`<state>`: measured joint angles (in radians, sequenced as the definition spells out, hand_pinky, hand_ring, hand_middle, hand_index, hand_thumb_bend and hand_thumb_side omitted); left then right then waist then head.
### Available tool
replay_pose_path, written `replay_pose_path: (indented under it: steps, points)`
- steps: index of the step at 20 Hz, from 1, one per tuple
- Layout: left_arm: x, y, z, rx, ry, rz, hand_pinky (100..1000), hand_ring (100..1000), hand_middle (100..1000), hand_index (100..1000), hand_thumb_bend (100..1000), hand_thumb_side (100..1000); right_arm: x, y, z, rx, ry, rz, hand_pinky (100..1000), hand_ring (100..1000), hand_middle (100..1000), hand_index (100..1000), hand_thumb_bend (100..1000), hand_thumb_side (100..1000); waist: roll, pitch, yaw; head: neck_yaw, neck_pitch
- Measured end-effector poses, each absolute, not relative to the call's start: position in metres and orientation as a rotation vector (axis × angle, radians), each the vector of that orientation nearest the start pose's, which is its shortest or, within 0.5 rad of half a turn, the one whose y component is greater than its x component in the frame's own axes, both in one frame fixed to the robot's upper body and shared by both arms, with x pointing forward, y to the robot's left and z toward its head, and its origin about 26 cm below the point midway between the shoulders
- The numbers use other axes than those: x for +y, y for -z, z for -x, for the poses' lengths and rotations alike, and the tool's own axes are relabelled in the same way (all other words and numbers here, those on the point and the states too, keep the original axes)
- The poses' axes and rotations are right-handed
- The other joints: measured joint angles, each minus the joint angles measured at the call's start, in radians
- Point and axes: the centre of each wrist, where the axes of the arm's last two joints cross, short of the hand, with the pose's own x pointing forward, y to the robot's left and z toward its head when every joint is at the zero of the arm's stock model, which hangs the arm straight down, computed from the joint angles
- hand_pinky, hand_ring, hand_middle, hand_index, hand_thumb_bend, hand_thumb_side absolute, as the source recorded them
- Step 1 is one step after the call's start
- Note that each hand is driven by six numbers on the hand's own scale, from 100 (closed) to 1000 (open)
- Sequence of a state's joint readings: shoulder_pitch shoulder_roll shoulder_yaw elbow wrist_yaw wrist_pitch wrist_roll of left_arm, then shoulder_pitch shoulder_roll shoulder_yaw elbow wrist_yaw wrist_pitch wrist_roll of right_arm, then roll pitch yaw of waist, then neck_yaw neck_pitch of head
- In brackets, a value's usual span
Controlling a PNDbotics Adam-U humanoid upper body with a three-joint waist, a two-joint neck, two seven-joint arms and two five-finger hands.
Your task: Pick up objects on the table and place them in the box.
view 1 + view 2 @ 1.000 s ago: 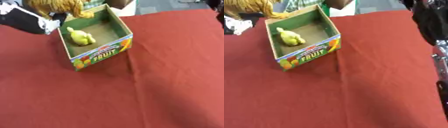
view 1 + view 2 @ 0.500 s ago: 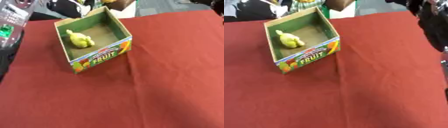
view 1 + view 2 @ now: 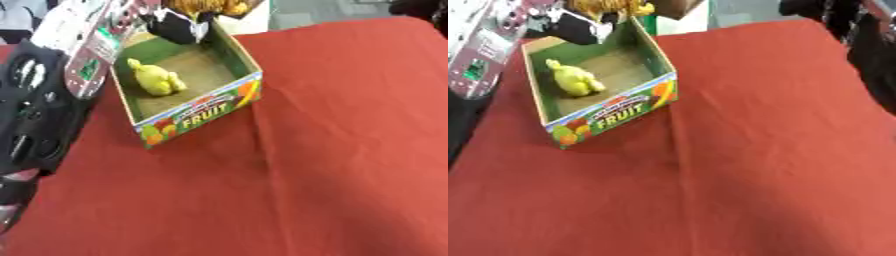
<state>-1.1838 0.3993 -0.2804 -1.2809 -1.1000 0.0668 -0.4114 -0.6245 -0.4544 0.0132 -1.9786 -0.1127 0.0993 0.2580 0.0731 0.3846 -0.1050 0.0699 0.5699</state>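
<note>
A cardboard box (image 3: 203,111) with a green inside and "FRUIT" on its front stands on the red table at the upper left. A yellow toy (image 3: 156,80) lies inside it. My left arm (image 3: 44,100) comes in along the left edge. My left hand (image 3: 179,27) hovers over the box's far end, shut on a brown-orange plush toy (image 3: 208,6) that is cut off by the top edge. My right arm (image 3: 877,55) shows dark at the right edge, and my right hand (image 3: 824,7) is a dark shape at the top right.
The red cloth (image 3: 332,150) covers the table in front of and to the right of the box. A light object (image 3: 689,12) stands just beyond the table's far edge behind the box.
My left arm has swung back in from the left, bringing the plush toy over the box's far end. The view has shifted a little.
</note>
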Motion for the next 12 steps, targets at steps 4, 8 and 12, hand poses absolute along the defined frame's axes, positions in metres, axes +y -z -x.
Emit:
replay_pose_path:
  steps: [4,8,12]
  points:
    - [0.163,-0.325,-0.458,-1.646,1.452,-1.390,167,346,231,249,100,323,-0.243,-0.301,-0.313,-2.368,-0.810,-0.012,954,809,693,862,100,1000,0.000,0.004,-0.001,0.003,-0.004]
    - [0.168,-0.312,-0.468,-1.607,1.439,-1.400,168,351,234,249,100,297,-0.243,-0.301,-0.313,-2.365,-0.813,-0.013,954,809,692,863,100,1000,0.000,0.008,-0.002,0.004,-0.008]
    - [0.173,-0.307,-0.472,-1.569,1.429,-1.407,168,352,234,250,100,317,-0.244,-0.299,-0.313,-2.358,-0.811,-0.013,955,809,692,863,100,1000,0.000,0.010,0.002,0.000,-0.009]
